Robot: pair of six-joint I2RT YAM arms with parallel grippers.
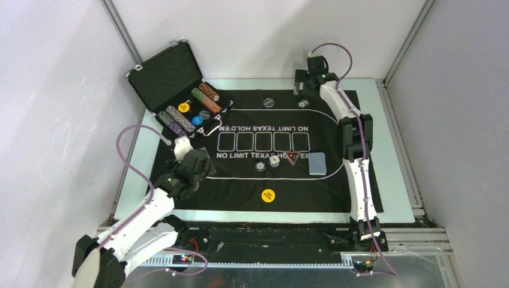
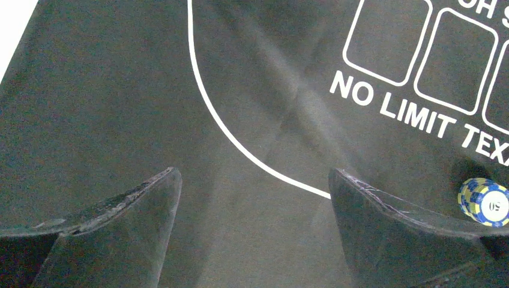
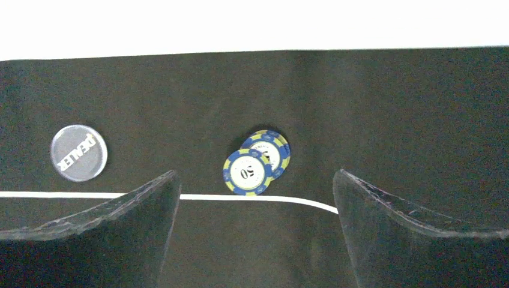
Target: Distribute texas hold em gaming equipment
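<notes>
Two overlapping blue-and-yellow poker chips (image 3: 255,162) lie on the black mat (image 3: 390,108), just beyond my open right gripper (image 3: 255,179) and touching neither finger. From above they show as the chips (image 1: 304,103) beside the right gripper (image 1: 298,91) at the mat's far edge. A grey dealer disc (image 3: 78,153) lies to their left. My left gripper (image 2: 255,180) hangs open and empty over bare mat, with a blue-yellow chip stack (image 2: 485,202) off to its right. Two chip piles (image 1: 267,163), the red-black triangle marker (image 1: 292,158), the blue-backed cards (image 1: 317,163) and a yellow disc (image 1: 268,194) lie mid-mat.
The open black case (image 1: 174,90) stands at the far left corner with rows of chips, a yellow disc (image 1: 184,108) and a blue disc (image 1: 197,120) inside. My left gripper (image 1: 180,145) sits just in front of it. White walls and metal posts close in the table.
</notes>
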